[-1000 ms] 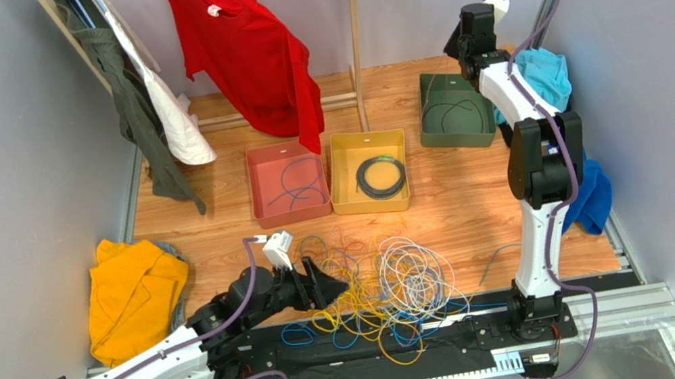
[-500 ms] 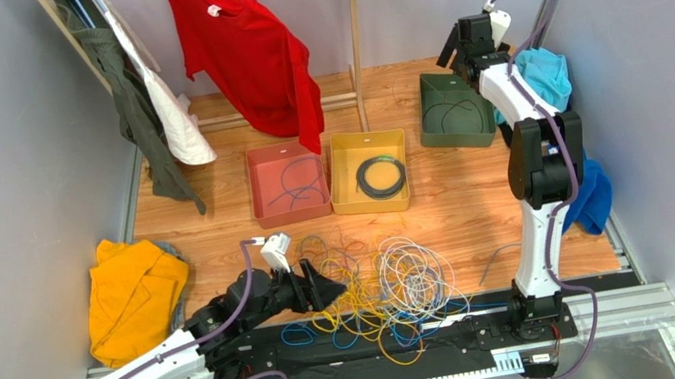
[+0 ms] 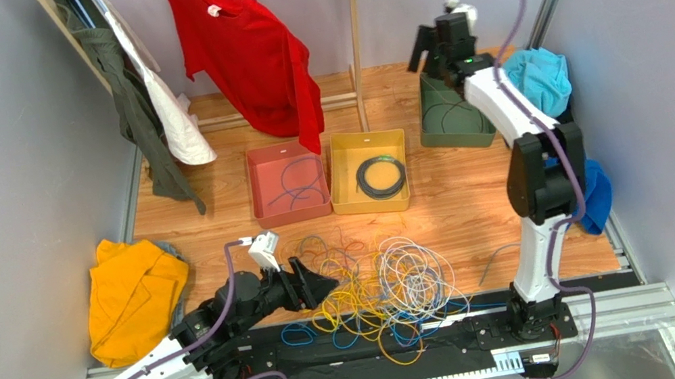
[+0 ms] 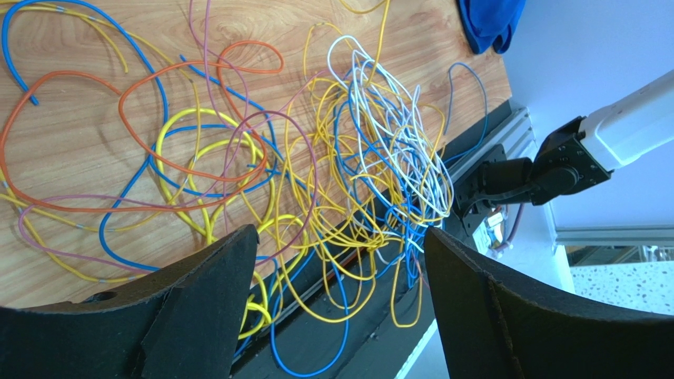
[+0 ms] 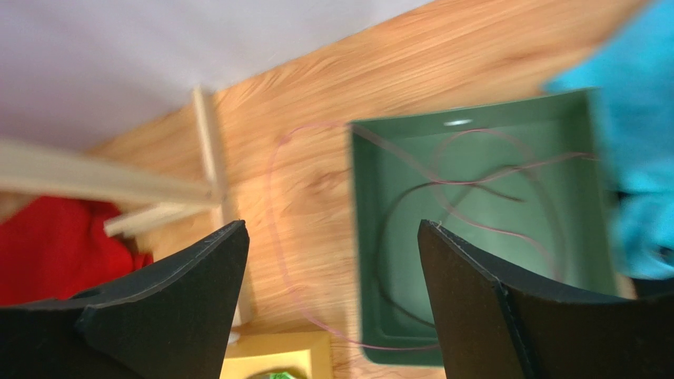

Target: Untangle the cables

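Most cables point(image 3: 385, 295) lie knotted at the surface's point(image 3: 216, 241) near edge under the open, empty left claw point(image 3: 321, 283); a few, apparently sorted, sit in the green tray point(image 3: 455, 141) below the open right claw point(image 3: 425, 43).

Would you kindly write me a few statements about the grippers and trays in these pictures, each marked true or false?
1. The left gripper is open, with none of the cables clamped. True.
2. The right gripper is shut on a pink wire. False: it is open and holds nothing, with the green tray below it.
3. The yellow tray holds a coiled black cable. True.
4. The red tray has nothing in it. False: a thin bluish cable lies in it.
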`<state>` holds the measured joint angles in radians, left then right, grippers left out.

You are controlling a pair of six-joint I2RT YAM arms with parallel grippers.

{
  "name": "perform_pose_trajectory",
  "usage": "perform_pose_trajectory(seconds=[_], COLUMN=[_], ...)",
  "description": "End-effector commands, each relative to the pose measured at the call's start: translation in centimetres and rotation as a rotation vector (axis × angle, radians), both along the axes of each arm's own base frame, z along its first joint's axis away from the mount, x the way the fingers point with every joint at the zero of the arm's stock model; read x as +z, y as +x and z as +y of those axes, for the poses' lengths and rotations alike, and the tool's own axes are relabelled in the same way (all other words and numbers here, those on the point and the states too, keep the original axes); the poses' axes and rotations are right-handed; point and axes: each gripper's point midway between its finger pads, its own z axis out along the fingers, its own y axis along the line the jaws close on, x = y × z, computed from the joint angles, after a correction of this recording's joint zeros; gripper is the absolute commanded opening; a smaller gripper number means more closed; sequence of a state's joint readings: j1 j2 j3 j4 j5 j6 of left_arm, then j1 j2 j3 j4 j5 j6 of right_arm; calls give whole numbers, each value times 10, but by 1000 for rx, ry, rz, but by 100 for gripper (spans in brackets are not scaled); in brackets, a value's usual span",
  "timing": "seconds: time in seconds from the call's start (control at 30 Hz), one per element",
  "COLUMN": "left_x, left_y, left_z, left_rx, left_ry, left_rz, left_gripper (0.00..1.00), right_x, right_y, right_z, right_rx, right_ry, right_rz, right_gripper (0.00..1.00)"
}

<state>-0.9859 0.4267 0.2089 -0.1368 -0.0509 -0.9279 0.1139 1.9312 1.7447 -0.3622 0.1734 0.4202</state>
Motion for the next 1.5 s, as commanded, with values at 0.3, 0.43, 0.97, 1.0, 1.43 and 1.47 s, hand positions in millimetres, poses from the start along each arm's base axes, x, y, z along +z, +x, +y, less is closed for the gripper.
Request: perform_pose_trajectory(seconds=[0.3,0.43,0.97,1.0,1.43,1.47], left_x=[1,0,-5,-6,-1,-2], left_y=[4,6,3,3,2,1], left_z=[-2,-4,-4,-3,1,0], left_rx=[3,-2,-3,0,10,5], left_ry=[19,38,27,28,3,3], left_rz=[-13,-13,10,11,-4,0], left_gripper=[86,86,86,86,86,86], right_x=[-84,-104,-86,-73,-15,-17], right_y=[32,39,18,15,-20,-21], right_z=[102,92,70,68,-19,-24], right_rx=[239,186,151,143,-52,-65], right_ry=[-252,-317,-312,-311,-240,-228], right_rz=[111,145,120,99,23,31], right_gripper=[83,81,0,0,0,0])
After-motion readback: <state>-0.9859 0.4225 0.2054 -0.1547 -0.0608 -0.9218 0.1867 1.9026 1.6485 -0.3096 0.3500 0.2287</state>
